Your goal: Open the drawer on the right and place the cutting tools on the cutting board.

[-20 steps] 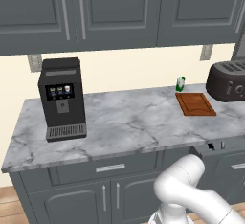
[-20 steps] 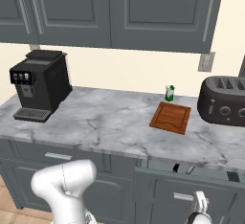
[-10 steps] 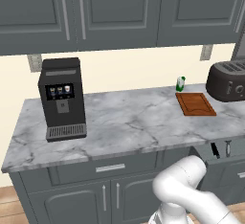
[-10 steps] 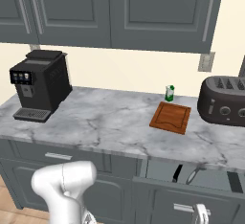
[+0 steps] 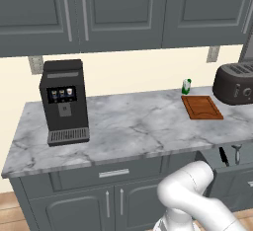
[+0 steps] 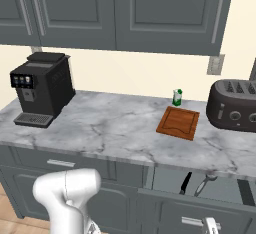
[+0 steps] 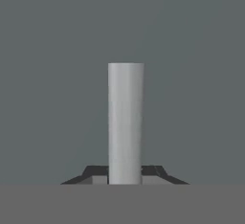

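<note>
Marble counter carries the reddish-brown wooden cutting board (image 6: 178, 123); below, the slate-grey drawer (image 6: 200, 187) stands part open, showing 2 cutting tools (image 6: 195, 183); gripper (image 7: 124, 174) pinches its silver handle (image 7: 125, 122); pull straight, level, till fully open.

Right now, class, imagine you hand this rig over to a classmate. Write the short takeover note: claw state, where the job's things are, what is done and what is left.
Claw: closed round the silver drawer handle, low in front of the cabinet.
Drawer: pulled partly open, below the right end of the counter.
Cutting tools: black knife and pale peeler lie side by side inside the drawer, untouched.
Cutting board: bare, on the counter in front of the small green bottle, left of the toaster.
Done: drawer opened enough to show both tools.
Left: let go of the handle, lift out each tool and set it on the board.
</note>
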{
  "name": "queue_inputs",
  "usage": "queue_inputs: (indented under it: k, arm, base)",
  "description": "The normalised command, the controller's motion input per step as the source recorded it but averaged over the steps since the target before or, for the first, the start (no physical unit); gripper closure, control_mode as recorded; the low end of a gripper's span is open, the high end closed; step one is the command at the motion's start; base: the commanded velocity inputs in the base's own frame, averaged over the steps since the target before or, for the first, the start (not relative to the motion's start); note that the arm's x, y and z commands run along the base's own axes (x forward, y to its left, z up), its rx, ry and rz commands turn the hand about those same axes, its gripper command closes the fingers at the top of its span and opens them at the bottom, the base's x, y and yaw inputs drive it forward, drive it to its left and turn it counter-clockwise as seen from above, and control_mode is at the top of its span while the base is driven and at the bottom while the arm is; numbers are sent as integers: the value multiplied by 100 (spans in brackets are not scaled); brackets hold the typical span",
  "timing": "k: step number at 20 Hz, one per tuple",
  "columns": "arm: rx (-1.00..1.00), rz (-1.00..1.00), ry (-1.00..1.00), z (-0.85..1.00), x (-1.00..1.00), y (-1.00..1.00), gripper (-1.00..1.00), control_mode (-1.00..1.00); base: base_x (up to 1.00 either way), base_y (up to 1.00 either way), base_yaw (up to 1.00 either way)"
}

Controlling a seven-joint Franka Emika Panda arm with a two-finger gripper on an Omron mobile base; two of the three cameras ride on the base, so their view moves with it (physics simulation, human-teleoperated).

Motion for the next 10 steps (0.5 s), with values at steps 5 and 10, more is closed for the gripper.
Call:
queue_inputs:
  k: [5, 10]
  arm:
    - [0, 0, 0, 0, 0, 0, -100, -100]
    - [0, 0, 0, 0, -2, 0, -100, -100]
  base:
    - [0, 0, 0]
    - [0, 0, 0]
